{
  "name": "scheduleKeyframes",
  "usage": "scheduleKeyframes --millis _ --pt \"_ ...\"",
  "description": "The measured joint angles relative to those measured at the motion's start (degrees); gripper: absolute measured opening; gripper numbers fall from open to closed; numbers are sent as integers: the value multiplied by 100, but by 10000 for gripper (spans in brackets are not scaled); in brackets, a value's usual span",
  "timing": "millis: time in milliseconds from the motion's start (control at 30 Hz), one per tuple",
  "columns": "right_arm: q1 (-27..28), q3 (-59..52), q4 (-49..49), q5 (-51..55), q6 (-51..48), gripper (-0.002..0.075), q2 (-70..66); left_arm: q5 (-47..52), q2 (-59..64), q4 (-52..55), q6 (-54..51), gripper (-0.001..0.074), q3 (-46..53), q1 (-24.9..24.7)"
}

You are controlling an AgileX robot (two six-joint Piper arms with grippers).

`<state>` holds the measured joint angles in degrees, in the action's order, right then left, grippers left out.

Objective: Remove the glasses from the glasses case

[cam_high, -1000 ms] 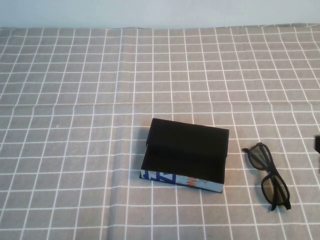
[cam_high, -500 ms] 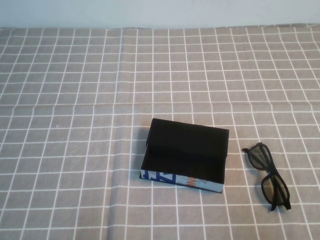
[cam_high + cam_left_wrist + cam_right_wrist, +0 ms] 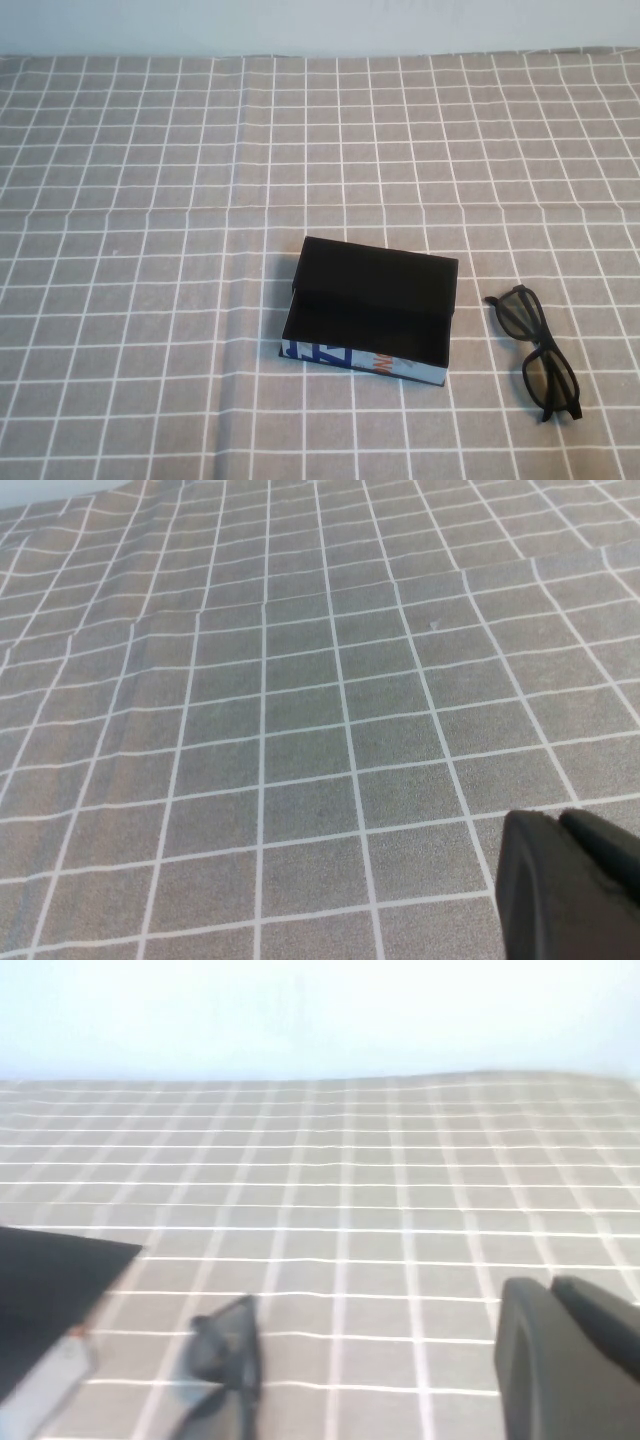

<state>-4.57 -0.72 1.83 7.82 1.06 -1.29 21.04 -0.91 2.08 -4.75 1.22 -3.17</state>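
The glasses case (image 3: 370,310) lies open in the middle of the table, lid raised, black inside, its white printed side facing me. The black glasses (image 3: 540,350) lie on the cloth just right of the case, outside it. Neither arm shows in the high view. In the right wrist view my right gripper (image 3: 550,1285) is shut and empty, pulled back from the glasses (image 3: 225,1345) and the case corner (image 3: 50,1280). In the left wrist view my left gripper (image 3: 560,820) is shut and empty over bare cloth.
A grey cloth with a white grid (image 3: 150,250) covers the whole table, with a few creases. A pale wall (image 3: 320,25) runs along the far edge.
One second ago a dark bit of my right gripper showed at the right edge of the high view; it has withdrawn out of that view. Case and glasses have not moved.
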Motion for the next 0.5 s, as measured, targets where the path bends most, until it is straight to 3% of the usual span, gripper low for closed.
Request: scheduleKeyframes --millis 500 --pt "181 -86 -553 1002 -146 -16 49 0 0 0 0 -4 0 0"
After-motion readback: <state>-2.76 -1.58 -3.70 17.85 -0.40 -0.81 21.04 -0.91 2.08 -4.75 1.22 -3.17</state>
